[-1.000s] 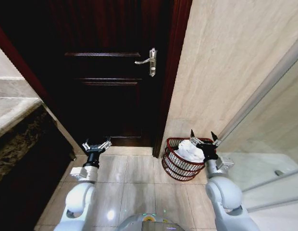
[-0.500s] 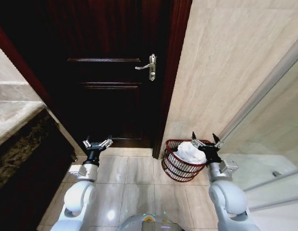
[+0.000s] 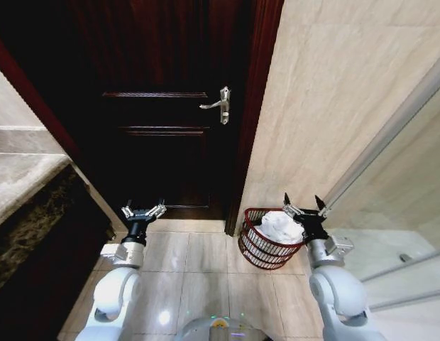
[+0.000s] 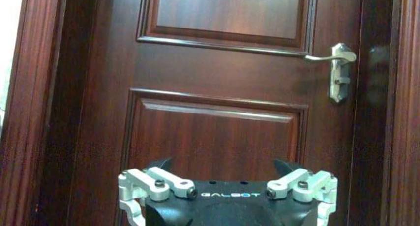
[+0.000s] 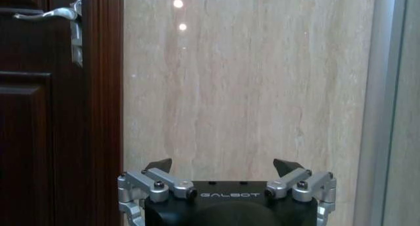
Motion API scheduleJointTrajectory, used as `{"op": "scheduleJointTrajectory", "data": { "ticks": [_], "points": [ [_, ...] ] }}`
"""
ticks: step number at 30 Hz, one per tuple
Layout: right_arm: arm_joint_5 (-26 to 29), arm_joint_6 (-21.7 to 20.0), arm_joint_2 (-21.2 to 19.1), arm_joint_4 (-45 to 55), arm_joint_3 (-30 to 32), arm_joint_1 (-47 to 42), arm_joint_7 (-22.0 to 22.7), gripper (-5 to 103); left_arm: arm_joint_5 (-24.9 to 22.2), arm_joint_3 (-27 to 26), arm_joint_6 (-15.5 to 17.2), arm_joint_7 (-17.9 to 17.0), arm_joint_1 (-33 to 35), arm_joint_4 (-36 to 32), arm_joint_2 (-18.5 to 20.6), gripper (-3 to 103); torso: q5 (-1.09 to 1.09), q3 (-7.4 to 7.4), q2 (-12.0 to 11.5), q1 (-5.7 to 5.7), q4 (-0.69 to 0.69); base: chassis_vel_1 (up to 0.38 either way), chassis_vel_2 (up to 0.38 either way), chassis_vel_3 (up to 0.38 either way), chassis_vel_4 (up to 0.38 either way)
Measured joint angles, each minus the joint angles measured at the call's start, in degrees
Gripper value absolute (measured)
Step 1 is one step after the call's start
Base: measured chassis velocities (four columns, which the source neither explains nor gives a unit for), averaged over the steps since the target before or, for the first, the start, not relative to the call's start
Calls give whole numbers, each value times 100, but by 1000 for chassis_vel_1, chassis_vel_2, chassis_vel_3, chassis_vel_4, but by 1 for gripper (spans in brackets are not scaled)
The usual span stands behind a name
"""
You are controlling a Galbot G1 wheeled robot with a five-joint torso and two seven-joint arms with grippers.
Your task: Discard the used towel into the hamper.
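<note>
Hamper sits on the tiled floor in the corner between the dark wooden door frame and the beige stone wall, with the white towel piled inside, bulging just above the rim. Right hand is above the hamper's right edge, just beside the towel, fingers spread wide, holding nothing; in the right wrist view the right hand's tips point at the wall, well apart. Left hand is raised over the floor in front of the door, fingers also spread and empty; left wrist view has it facing the door panels, door handle off to the side
</note>
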Motion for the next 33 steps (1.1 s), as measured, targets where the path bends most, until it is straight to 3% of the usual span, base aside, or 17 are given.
{"op": "scheduleJointTrajectory", "data": {
  "ticks": [8,33],
  "points": [
    [-127,-50,-6,-44,16,-1,-5,100,798,-108,37,-20,-27,161,58,100,0,124,210,87,0,0,0,0,0],
    [-311,-179,84,-6,-88,61,-29,100,513,-136,2,82,-55,222,228,100,-1,465,811,345,0,0,0,0,0]
  ]
}}
